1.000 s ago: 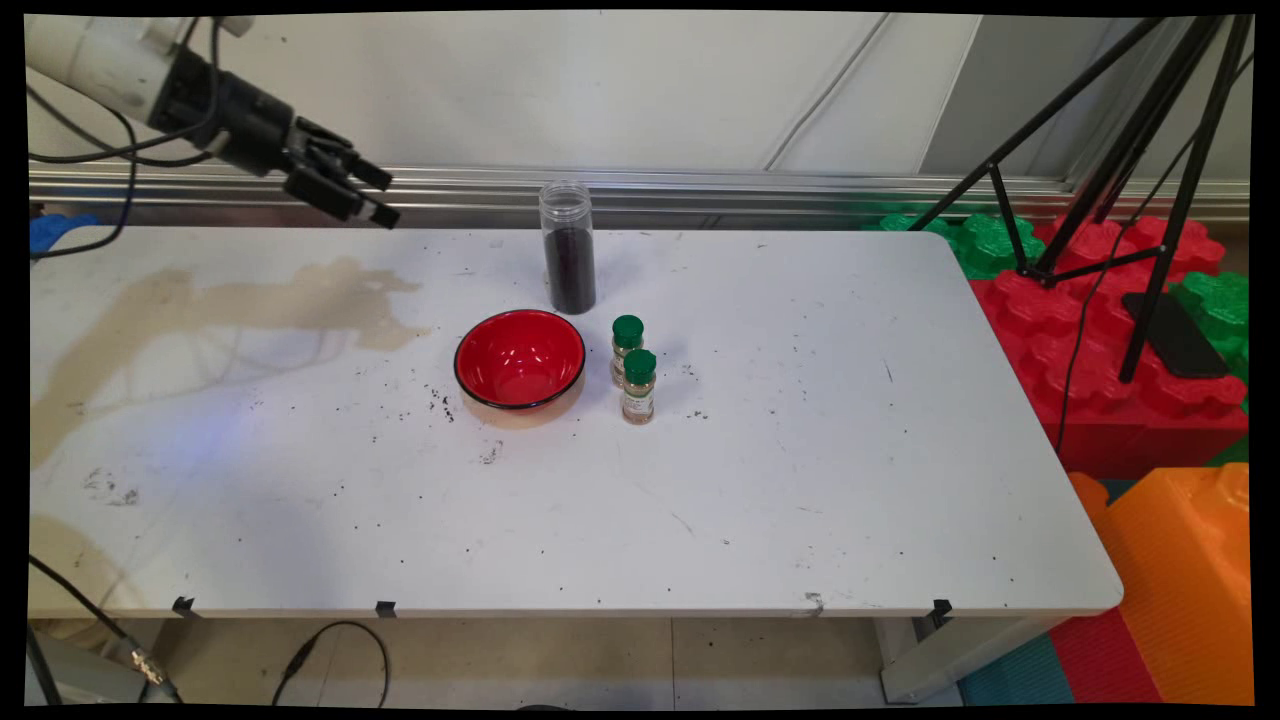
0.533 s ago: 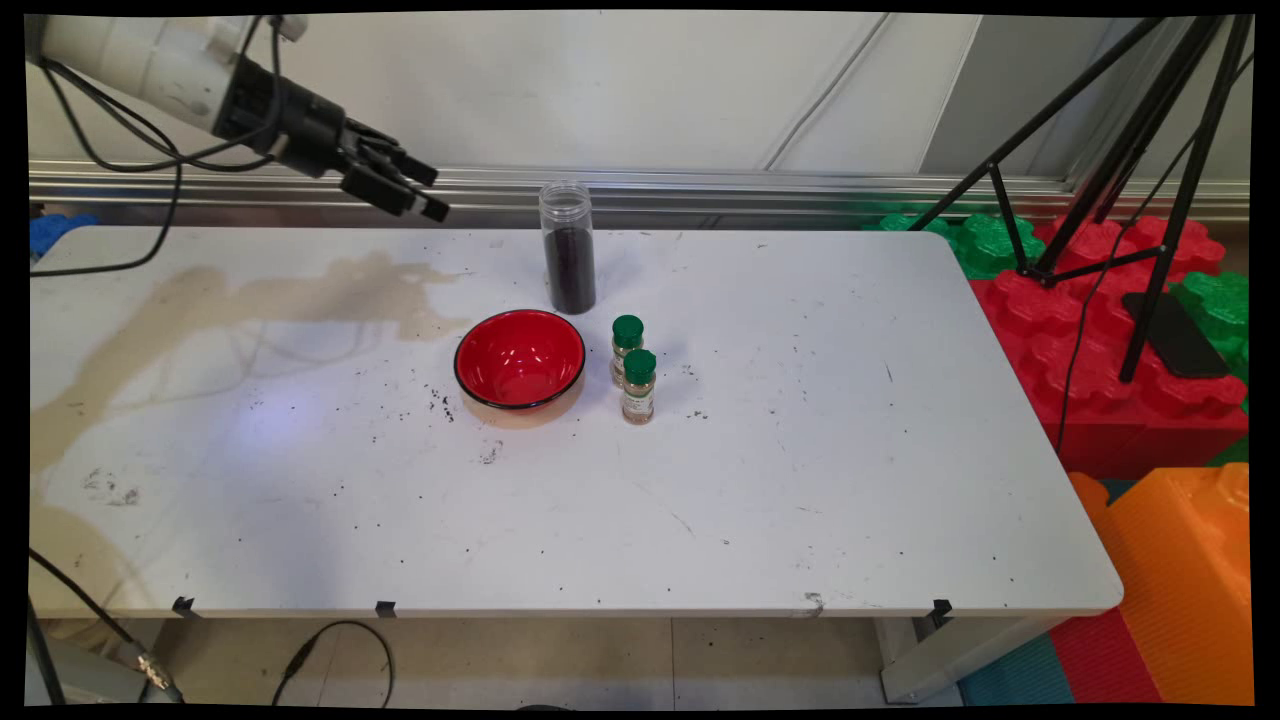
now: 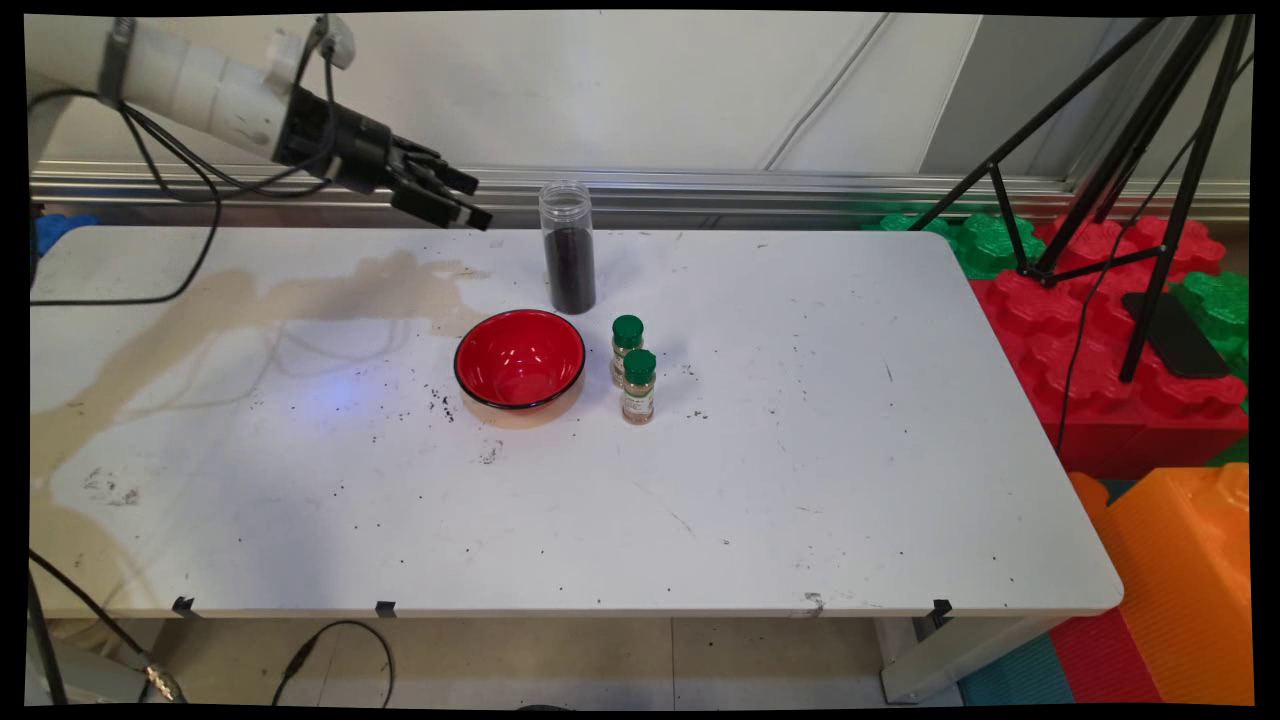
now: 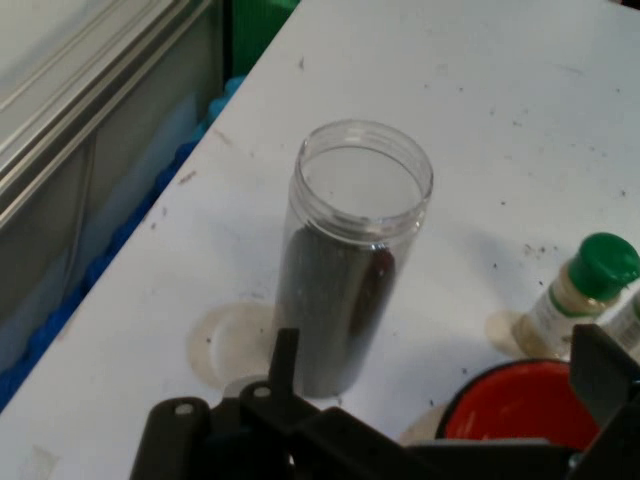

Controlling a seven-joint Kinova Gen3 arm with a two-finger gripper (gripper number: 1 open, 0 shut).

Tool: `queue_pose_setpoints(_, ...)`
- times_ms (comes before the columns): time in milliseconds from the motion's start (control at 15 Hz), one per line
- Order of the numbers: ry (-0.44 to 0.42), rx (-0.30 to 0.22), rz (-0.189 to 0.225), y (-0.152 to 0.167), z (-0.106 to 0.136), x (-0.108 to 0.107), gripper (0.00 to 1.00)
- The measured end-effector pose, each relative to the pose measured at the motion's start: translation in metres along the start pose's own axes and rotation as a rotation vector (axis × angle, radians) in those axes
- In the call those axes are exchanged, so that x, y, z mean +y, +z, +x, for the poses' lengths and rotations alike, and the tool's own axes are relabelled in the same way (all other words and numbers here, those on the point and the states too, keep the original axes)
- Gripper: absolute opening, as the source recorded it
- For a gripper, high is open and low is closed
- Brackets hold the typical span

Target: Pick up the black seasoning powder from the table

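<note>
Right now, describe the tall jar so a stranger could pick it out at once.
On the white table, look toward the far edge, just behind the red bowl. The tall clear jar stands upright there, lidless and partly filled with dark contents, far taller than the two small green-capped bottles nearby.

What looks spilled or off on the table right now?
Dark specks lie scattered on the table left of the red bowl, like spilled grains. The tall jar of dark stuff stands upright without a lid. Nothing has tipped over.
</note>
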Motion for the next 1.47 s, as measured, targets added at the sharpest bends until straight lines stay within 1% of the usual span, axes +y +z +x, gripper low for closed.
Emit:
queue_pose_setpoints(333,0.017,0.047,0.000,0.029,-0.013,-0.005,1.00)
queue_pose_setpoints(600,0.027,0.072,0.003,0.046,-0.020,-0.008,1.00)
queue_pose_setpoints(933,0.044,0.106,0.010,0.073,-0.036,-0.016,1.00)
queue_pose_setpoints(1467,0.073,0.148,0.005,0.108,-0.056,-0.024,1.00)
